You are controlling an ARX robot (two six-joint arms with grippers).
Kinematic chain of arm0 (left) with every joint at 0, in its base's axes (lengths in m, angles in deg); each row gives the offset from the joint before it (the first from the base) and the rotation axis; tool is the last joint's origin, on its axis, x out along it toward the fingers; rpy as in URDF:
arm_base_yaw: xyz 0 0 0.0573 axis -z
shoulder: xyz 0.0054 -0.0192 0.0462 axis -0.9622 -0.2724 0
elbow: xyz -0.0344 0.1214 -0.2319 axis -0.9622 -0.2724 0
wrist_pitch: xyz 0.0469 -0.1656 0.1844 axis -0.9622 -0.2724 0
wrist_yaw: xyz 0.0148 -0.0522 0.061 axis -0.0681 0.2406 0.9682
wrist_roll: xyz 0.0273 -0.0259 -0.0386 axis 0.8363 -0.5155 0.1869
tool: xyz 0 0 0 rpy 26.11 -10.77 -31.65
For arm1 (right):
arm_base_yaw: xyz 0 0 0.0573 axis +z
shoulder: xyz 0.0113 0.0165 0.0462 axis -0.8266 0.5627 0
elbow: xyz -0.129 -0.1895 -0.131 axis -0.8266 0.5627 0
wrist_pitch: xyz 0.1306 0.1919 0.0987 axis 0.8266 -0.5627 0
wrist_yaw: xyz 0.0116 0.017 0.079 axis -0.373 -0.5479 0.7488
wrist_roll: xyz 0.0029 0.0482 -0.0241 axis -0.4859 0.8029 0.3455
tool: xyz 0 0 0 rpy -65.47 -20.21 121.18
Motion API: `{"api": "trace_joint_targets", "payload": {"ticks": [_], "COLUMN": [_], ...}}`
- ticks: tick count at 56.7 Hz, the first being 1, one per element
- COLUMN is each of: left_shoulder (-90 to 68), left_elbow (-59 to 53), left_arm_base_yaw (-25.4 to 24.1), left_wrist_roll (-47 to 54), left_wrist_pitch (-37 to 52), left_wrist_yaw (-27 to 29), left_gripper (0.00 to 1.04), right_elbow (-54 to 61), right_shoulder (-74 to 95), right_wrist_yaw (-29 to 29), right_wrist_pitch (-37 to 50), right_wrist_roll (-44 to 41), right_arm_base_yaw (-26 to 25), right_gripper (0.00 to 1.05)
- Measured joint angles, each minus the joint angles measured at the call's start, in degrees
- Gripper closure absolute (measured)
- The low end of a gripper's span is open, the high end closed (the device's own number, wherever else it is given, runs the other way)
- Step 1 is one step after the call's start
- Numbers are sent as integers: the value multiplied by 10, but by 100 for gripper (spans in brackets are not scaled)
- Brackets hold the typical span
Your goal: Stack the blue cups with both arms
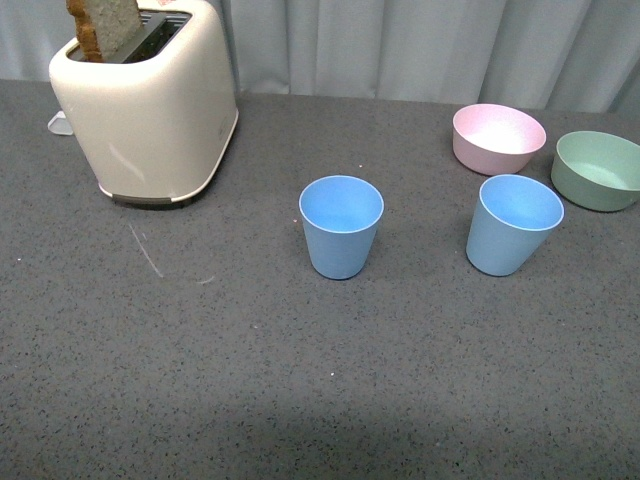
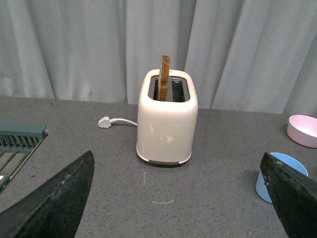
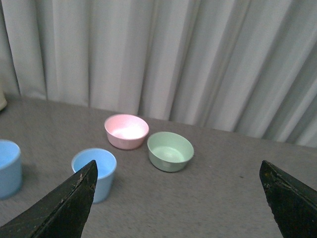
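Pale pleated curtain at the back, grey speckled table in front of it. On the table, both cups upright and mouth up, well apart, not yet stacked: central blue cup alone near the middle, right-hand blue cup just beside the pink bowl and the green bowl. Probably set apart like this to give one to each end effector; open mouths and narrower bases suitable for nesting. At the far left, cream toaster with a slice of toast, likely no part of the task. Left end effector spread wide and empty, facing the toaster. Right end effector also spread wide, holding nothing, facing the bowls and the right-hand blue cup. Seems to be the very start, with no cup gripped.
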Motion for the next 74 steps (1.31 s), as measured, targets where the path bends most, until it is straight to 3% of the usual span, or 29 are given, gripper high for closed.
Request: {"api": "trace_joint_targets", "payload": {"ticks": [13, 20, 31, 46, 61, 64, 74], "left_shoulder": [0, 0, 0, 0, 0, 0, 0], "left_elbow": [0, 0, 0, 0, 0, 0, 0], "left_arm_base_yaw": [0, 0, 0, 0, 0, 0, 0], "left_wrist_roll": [1, 1, 1, 1, 1, 1, 1], "left_wrist_pitch": [0, 0, 0, 0, 0, 0, 0], "left_wrist_yaw": [0, 0, 0, 0, 0, 0, 0], "left_gripper": [7, 7, 7, 7, 7, 7, 7], "right_elbow": [-51, -121, -304, -453, -543, -560, -597], "right_shoulder": [320, 507, 773, 931, 1029, 1047, 1072], "right_wrist_yaw": [10, 12, -3, 17, 12, 13, 12], "right_wrist_pitch": [189, 233, 124, 21, -40, -50, -81], "right_wrist_roll": [10, 56, 181, 306, 351, 361, 372], "right_arm_base_yaw": [7, 13, 31, 45, 61, 64, 67], "right_gripper": [10, 10, 10, 10, 10, 16, 53]}}
